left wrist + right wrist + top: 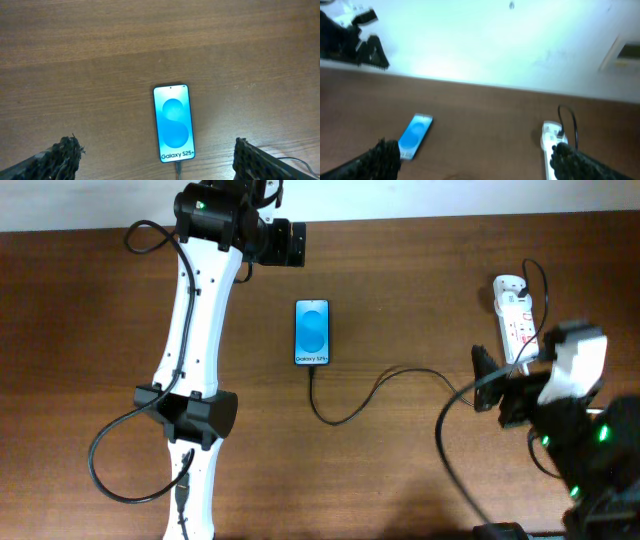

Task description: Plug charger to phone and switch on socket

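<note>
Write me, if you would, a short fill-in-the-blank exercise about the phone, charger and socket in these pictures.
1. The screen of the phone glows ___.
2. The charger cable meeting the phone's lower edge is coloured ___.
3. The socket lies nearer the robot's ___ arm.
4. The left gripper and the right gripper each stand ___, holding nothing.

Missing words: blue; black; right; open.
</note>
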Available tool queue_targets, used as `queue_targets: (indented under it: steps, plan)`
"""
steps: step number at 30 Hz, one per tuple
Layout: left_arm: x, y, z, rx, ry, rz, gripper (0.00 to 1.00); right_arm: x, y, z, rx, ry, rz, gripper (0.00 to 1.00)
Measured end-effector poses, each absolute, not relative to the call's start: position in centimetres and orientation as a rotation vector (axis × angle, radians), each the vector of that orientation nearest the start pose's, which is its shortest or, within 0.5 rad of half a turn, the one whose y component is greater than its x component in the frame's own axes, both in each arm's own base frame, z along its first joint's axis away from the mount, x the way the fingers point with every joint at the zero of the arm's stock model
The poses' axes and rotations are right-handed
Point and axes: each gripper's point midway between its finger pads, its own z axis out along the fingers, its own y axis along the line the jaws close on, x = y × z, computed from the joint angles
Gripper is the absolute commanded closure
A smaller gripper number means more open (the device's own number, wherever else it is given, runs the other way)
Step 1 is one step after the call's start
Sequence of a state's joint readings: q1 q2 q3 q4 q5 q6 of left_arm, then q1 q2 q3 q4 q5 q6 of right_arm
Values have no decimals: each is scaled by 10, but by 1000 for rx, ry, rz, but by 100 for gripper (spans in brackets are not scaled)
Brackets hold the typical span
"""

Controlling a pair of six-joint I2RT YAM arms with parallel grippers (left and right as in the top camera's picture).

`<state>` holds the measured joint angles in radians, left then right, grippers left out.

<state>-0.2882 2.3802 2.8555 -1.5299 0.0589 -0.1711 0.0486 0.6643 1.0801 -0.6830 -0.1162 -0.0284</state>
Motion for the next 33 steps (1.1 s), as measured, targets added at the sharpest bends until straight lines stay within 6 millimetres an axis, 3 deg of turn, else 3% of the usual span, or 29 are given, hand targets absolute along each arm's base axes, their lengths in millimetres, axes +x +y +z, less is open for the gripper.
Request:
queue_targets:
  steps: [5,11,15,21,24,33]
  plan:
    - [498,-158,247,175,2637,-235,0,233,31,333,-151,1590,104,2]
    - [498,-158,248,175,2636,-235,1,229,31,269,-151,1487,100,2]
    - [498,-158,248,175,2637,-235,0,232,36,246,-164,1400,114,2]
    - [498,-158,248,175,2637,-235,1,243,44,182,-189,1540,143,1]
    - [498,-158,248,175,2637,-234,1,242,44,163,-193,1615,147,2]
    - [498,-158,248,175,2637,-234,0,242,44,159,-190,1631,144,2]
